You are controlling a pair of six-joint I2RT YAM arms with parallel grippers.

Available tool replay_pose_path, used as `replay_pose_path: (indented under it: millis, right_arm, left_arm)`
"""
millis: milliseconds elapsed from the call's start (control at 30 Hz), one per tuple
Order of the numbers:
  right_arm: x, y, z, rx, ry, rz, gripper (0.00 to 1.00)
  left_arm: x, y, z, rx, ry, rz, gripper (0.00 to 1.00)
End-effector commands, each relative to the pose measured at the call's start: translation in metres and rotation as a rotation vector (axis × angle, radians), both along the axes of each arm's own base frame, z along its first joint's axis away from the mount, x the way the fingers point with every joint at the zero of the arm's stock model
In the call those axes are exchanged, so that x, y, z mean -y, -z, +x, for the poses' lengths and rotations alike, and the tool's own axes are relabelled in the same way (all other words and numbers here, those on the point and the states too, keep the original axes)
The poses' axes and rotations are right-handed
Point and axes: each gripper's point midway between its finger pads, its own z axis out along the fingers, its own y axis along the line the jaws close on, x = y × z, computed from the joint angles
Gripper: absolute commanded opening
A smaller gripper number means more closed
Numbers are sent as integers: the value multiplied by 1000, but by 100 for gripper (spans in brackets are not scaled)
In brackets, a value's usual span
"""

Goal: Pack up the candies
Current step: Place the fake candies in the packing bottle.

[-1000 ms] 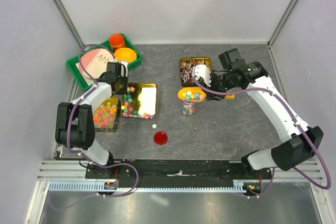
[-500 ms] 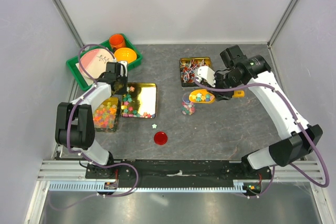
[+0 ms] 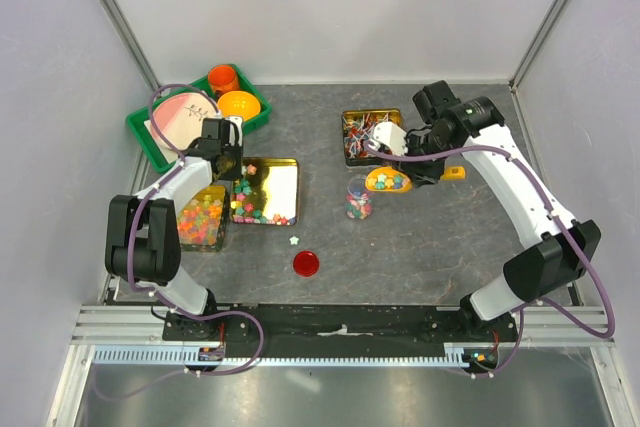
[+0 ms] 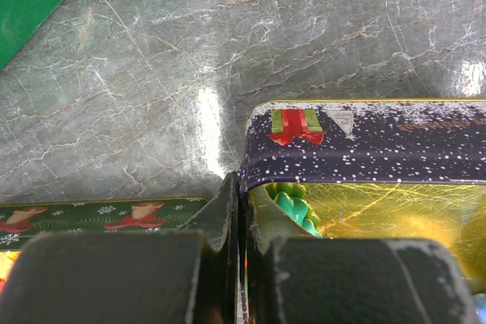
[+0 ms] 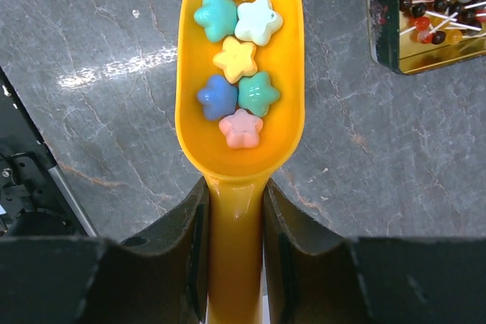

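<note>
Pastel star candies [image 3: 258, 210] lie in an open gold tin [image 3: 280, 179] left of centre. My left gripper [image 3: 228, 161] is shut on that tin's left wall [image 4: 258, 158] at the back corner, one finger inside and one outside; a green candy [image 4: 295, 207] sits by the inner finger. My right gripper [image 5: 235, 195] is shut on the handle of a yellow scoop [image 5: 241, 149] holding several star candies [image 5: 237, 58]. In the top view the scoop [image 3: 388, 181] hovers just right of a small clear jar [image 3: 358, 199] partly filled with candies. One loose candy [image 3: 294, 239] lies on the table.
A red lid [image 3: 306, 263] lies near the front. A tin of lollipops [image 3: 362, 133] stands behind the jar. A tin of gummy pieces [image 3: 203, 219] sits left of the gold tin. A green tray [image 3: 150, 139] with a cup, bowl and plate is at the back left.
My right arm has carried the loaded scoop from over the jar to the right and slightly back, so it now hangs beside the jar. The left arm has not moved.
</note>
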Motion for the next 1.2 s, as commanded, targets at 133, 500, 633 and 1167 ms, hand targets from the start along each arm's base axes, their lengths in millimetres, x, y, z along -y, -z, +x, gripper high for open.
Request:
replay_pose_path:
  millis: [133, 500, 633, 1167]
  right_arm:
    - [2, -17, 12, 51, 11, -13, 0]
    - [5, -19, 9, 42, -10, -38, 0]
    - [3, -19, 5, 44, -22, -45, 0]
    - [7, -6, -3, 28, -24, -165, 0]
  left_arm:
    - [6, -12, 14, 62, -14, -58, 1]
    - [6, -11, 15, 59, -15, -57, 1]
    - [6, -9, 14, 54, -14, -57, 2]
    - [5, -11, 14, 57, -14, -56, 1]
